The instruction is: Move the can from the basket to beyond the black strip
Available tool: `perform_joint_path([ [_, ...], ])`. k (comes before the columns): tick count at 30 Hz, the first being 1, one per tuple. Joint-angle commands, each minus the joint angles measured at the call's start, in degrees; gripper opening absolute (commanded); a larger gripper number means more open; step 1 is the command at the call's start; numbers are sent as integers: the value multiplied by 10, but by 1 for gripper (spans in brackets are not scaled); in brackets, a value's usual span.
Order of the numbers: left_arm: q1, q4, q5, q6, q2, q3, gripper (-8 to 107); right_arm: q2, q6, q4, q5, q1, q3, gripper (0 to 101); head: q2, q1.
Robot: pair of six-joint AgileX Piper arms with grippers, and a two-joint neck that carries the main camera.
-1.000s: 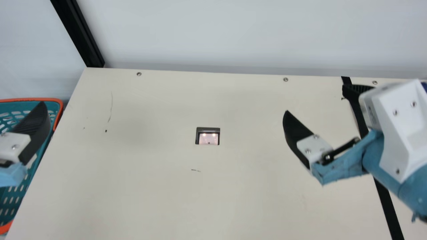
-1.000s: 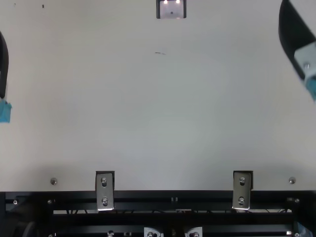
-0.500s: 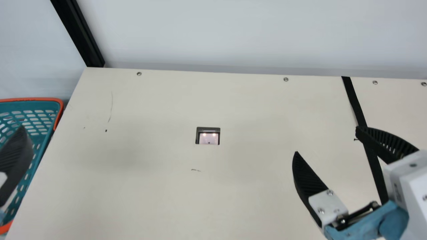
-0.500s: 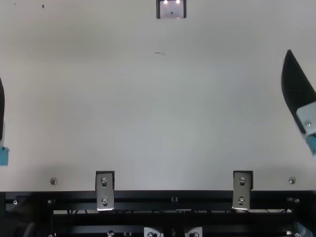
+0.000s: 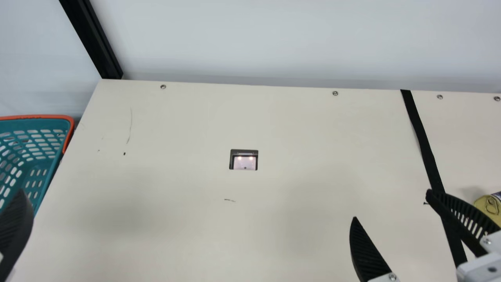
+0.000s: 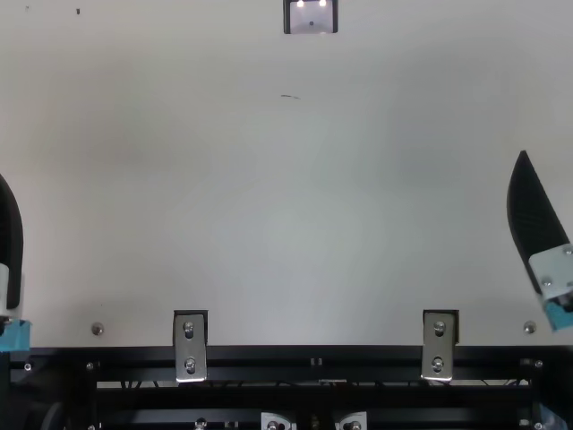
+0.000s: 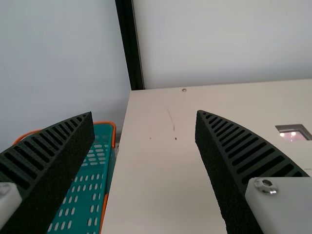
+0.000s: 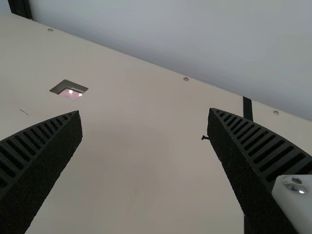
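One cream bench (image 5: 188, 125) spans the main view, a teal basket (image 5: 43, 116) beside its left edge. The left gripper (image 7: 145, 112) and the right gripper (image 8: 144, 111) are drawing back toward the bench's near edge, fingers wide and holding nothing. Down the right side runs the black strip (image 5: 422, 141). Past it, the retreat uncovers the can (image 5: 483, 206), so the move looks complete.

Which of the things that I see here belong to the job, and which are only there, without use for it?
For the job:
teal basket, left
black strip
can, right of the strip

Not for it:
lit recess in the table
metal bracket
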Motion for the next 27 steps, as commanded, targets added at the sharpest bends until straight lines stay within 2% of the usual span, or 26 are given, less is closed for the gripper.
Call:
perform_joint_path([
  [1, 7, -21, 11, 20, -18, 4, 90, -24, 18, -20, -2, 0, 11, 101, 3, -3],
  [18, 69, -147, 90, 143, -105, 41, 90, -154, 133, -150, 16, 3, 80, 101, 3, -3],
  [19, 65, -141, 86, 135, -102, 39, 90, -146, 125, -140, 17, 4, 76, 101, 3, -3],
  [27, 69, -146, 89, 143, -105, 41, 90, -155, 134, -152, 22, 4, 80, 101, 3, -3],
])
